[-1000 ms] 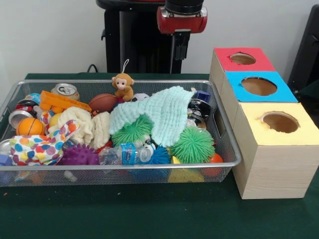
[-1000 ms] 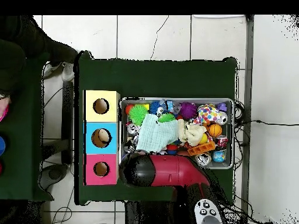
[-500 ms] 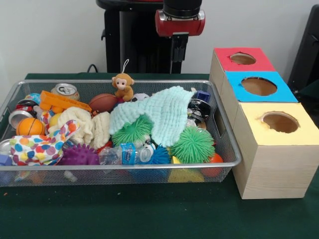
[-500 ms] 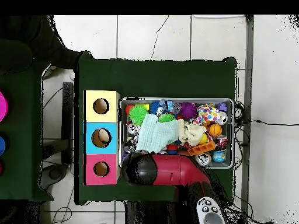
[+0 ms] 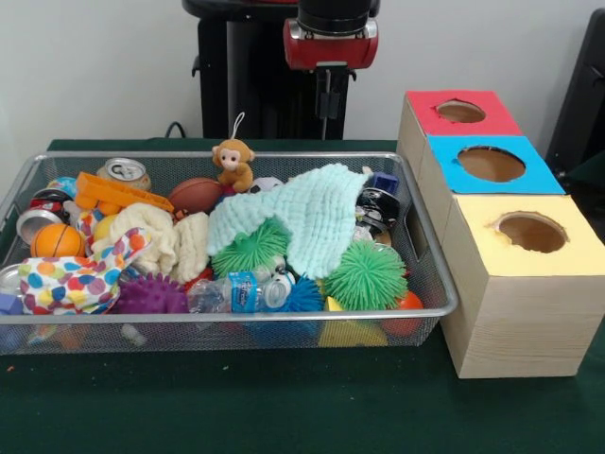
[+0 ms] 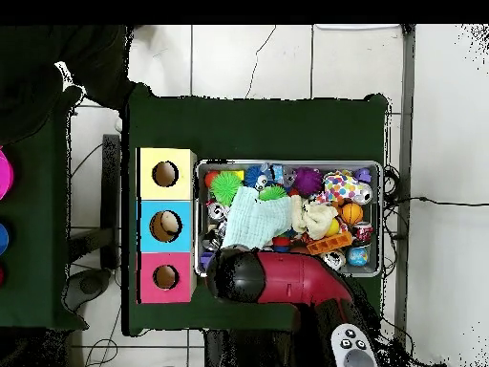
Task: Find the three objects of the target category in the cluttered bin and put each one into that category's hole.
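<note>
A wire mesh bin [image 5: 430,284] [image 6: 289,163] holds a jumble: a mint cloth [image 5: 307,213] [image 6: 253,218], spiky green balls [image 5: 367,274], a toy monkey [image 5: 233,163], a small water bottle [image 5: 241,291], a drink can [image 5: 124,171], a brown football [image 5: 196,194] and an orange ball [image 5: 56,240]. Beside the bin stands a wooden box row with a red-topped hole [image 5: 460,112] [image 6: 165,277], a blue-topped hole [image 5: 491,164] [image 6: 165,226] and a yellow-topped hole [image 5: 532,232] [image 6: 165,174]. My gripper [image 5: 327,102] hangs low behind the bin's back rim, holding nothing I can see. In the overhead view the arm's red and black head [image 6: 241,275] hides it.
A dotted cloth [image 5: 71,279], a cream towel [image 5: 156,236], a purple spiky ball [image 5: 151,295] and an orange plastic piece [image 5: 118,194] fill the bin's left part. Something pale shows inside the blue-topped hole from above. A person's dark sleeve [image 6: 57,67] is at the overhead view's upper left.
The arm has slid sideways, leftward in the front view, away from the box row and further along the bin's back rim. The bin's contents have not moved.
</note>
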Robot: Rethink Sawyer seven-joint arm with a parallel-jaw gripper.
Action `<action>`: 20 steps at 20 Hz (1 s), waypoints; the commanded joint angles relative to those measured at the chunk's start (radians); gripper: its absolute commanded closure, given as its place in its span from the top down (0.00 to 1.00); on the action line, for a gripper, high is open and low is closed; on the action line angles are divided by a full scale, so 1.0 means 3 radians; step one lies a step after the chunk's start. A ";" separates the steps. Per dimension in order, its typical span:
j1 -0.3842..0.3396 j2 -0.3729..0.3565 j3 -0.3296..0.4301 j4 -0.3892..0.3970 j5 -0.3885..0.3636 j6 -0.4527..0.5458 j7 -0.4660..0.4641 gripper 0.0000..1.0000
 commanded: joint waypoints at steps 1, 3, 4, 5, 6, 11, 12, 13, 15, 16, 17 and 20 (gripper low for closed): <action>-0.0132 0.0107 0.0318 -0.0252 -0.0198 -0.0045 -0.0102 0.00; -0.0145 0.0127 0.0327 -0.0267 -0.0207 -0.0049 -0.0105 0.00; -0.0148 0.0131 0.0330 -0.0266 -0.0211 -0.0047 -0.0104 0.00; -0.0156 0.0136 0.0334 -0.0277 -0.0215 -0.0034 -0.0112 0.00; -0.0159 0.0137 0.0337 -0.0279 -0.0223 -0.0032 -0.0111 0.00; -0.0172 0.0126 0.0346 -0.0289 -0.0249 -0.0002 -0.0110 0.00; -0.0171 0.0126 0.0344 -0.0292 -0.0256 0.0002 -0.0102 0.00; -0.0164 0.0123 0.0324 -0.0285 -0.0251 0.0016 -0.0073 0.00; -0.0166 0.0130 0.0304 -0.0278 -0.0226 0.0045 -0.0018 0.00; -0.0172 0.0133 0.0309 -0.0281 -0.0227 0.0043 -0.0018 0.00; -0.0178 0.0136 0.0313 -0.0285 -0.0229 0.0042 -0.0018 0.00; -0.0192 0.0162 0.0361 -0.0369 -0.0285 0.0042 -0.0098 0.00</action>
